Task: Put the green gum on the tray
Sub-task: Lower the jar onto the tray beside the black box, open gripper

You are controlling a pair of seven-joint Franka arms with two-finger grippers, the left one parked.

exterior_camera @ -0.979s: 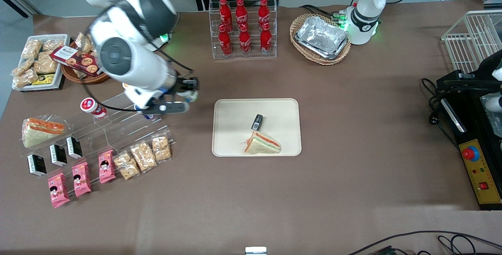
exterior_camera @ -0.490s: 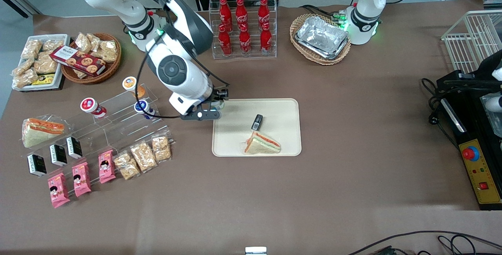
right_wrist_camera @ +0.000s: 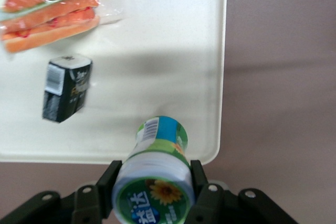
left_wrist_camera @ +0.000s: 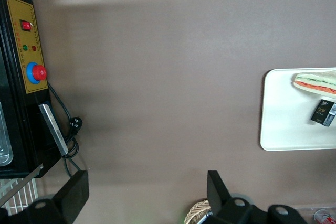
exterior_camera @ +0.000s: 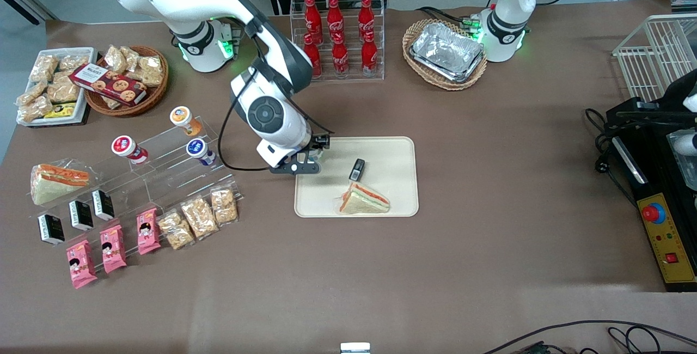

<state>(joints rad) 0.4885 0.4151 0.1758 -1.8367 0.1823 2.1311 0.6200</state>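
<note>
My right gripper (right_wrist_camera: 152, 182) is shut on the green gum (right_wrist_camera: 155, 177), a small white bottle with a green-rimmed lid and a sunflower on it. It hangs above the corner of the cream tray (right_wrist_camera: 173, 66) that is farthest from the front camera and nearest the working arm's end. In the front view the gripper (exterior_camera: 316, 152) is over that tray corner (exterior_camera: 326, 144) and the gum is mostly hidden by the wrist. A wrapped sandwich (exterior_camera: 364, 200) and a small black packet (exterior_camera: 356, 169) lie on the tray.
A clear stepped stand (exterior_camera: 163, 163) holds orange-lidded (exterior_camera: 180, 116), blue-lidded (exterior_camera: 195, 147) and red-lidded (exterior_camera: 122, 145) bottles. A rack of cola bottles (exterior_camera: 337, 38) and a basket with foil trays (exterior_camera: 446, 52) stand at the back. Snack packs (exterior_camera: 201, 215) lie near the stand.
The right arm has swung from above the stepped stand toward the tray, carrying the green gum. The gripper now hangs over the tray's corner.
</note>
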